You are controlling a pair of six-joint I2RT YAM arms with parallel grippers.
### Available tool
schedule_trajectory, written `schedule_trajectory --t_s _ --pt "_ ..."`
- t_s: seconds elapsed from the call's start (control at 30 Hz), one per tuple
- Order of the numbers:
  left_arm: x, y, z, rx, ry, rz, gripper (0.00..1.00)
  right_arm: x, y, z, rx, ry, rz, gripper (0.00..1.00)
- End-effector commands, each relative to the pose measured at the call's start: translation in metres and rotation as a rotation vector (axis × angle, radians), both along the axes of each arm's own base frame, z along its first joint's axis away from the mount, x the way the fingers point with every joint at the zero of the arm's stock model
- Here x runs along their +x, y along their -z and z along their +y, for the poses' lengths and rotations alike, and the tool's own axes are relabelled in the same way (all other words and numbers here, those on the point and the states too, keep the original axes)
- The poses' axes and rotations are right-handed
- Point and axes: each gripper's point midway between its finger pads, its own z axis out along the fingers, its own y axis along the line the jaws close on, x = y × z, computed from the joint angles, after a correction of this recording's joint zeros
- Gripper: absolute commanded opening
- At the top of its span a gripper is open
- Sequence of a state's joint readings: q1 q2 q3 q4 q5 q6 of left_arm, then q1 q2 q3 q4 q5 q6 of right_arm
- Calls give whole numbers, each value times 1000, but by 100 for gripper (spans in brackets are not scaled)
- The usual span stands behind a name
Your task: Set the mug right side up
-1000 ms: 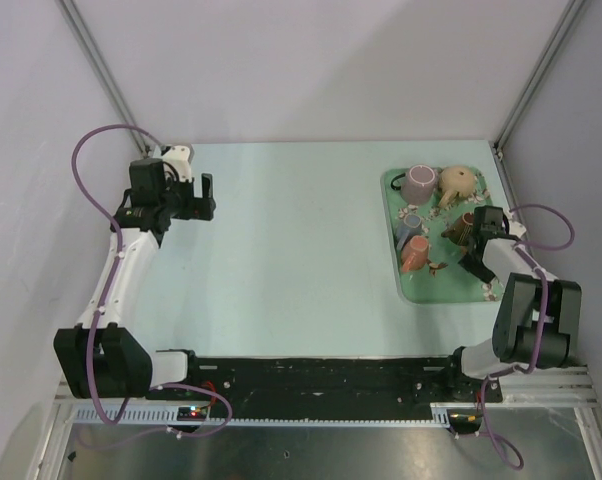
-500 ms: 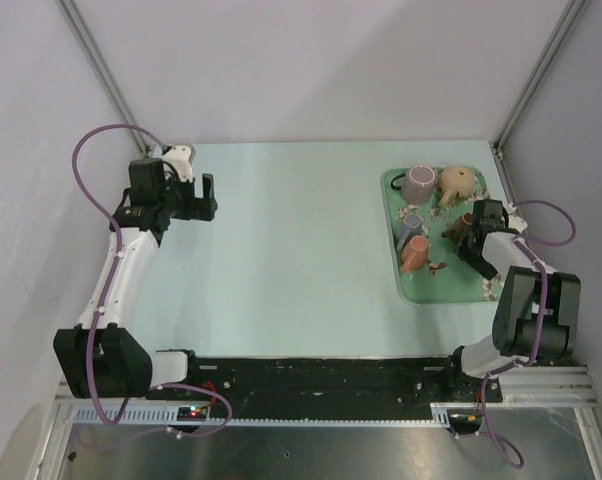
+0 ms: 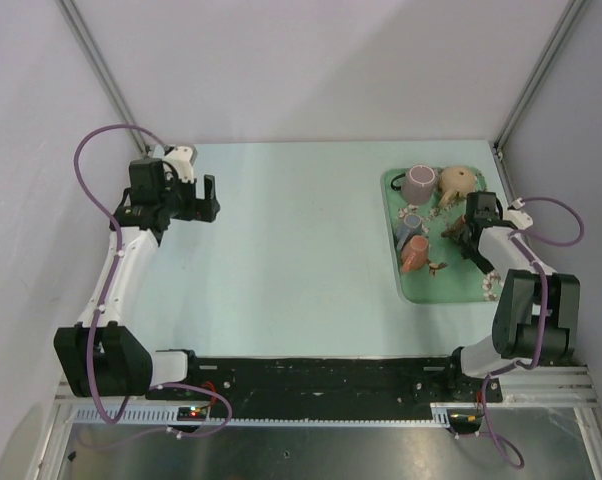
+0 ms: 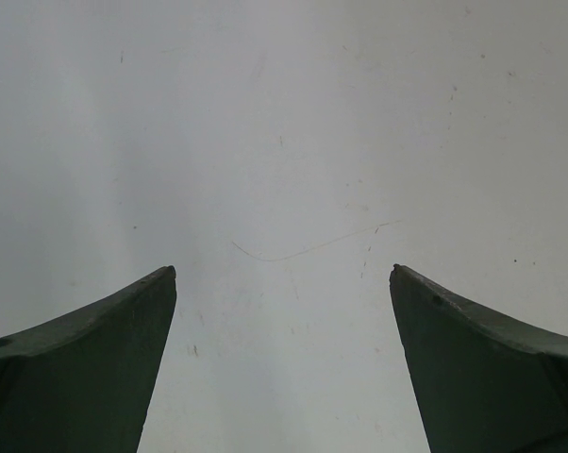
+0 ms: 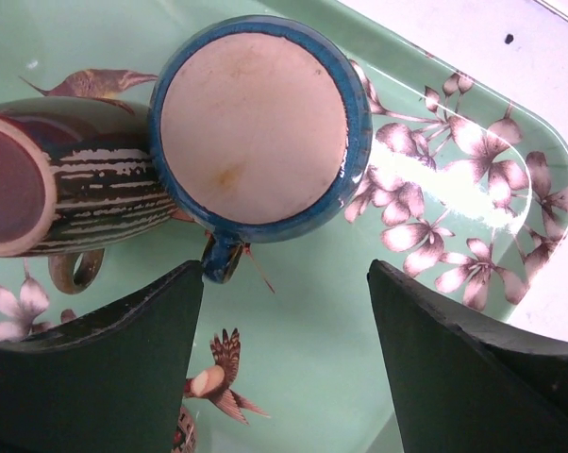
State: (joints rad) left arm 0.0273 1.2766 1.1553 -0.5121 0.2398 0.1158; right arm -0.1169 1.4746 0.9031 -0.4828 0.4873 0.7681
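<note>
Your mug (image 5: 256, 127) sits upside down on the green flowered tray (image 5: 510, 203). Its pale, unglazed base faces the right wrist camera inside a blue rim, and its small handle (image 5: 222, 261) points sideways toward the gap between your right claw's fingers. From overhead it is hidden under your right claw near the tray's right edge, with no view of the handle or which way up it is.

Touching its side is a striped mug (image 5: 86, 193) standing upside down, with its base cut off by the frame's left edge. The wrist view does not reach the far end of the tray. There the overhead view shows a mauve mug (image 3: 419, 183) beside a tan teapot (image 3: 459, 181).

Your right claw (image 5: 284, 274) is released, with its fingers spread on either side of bare tray just short of the handle and gripping nothing.

Your left claw (image 4: 282, 274) is also spread wide and holds nothing. It is well away over the desk (image 3: 301, 250), and its camera shows only a pale, scuffed surface.
</note>
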Motion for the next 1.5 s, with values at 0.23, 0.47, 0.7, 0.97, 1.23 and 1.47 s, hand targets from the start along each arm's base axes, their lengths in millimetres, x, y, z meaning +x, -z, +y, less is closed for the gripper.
schedule_trajectory --t_s 0.23,0.47,0.7,0.97,1.23,1.47 --pt "4 -15 -2 1 43 -45 98 -8 2 -21 -105 89 121 76" --pt "4 -12 -3 0 50 -39 98 1 -12 -20 -96 -26 46 73" --pt "3 -17 -5 -22 69 -51 98 4 12 -12 5 -34 69 64" --pt "4 -22 -7 -52 84 -57 98 1 27 -9 32 -34 115 57" --pt "3 -23 -7 -51 83 -59 98 -2 28 -14 14 -54 158 13" --pt "-8 -34 -25 -105 178 -32 98 -10 -68 -20 -130 -98 -44 0"
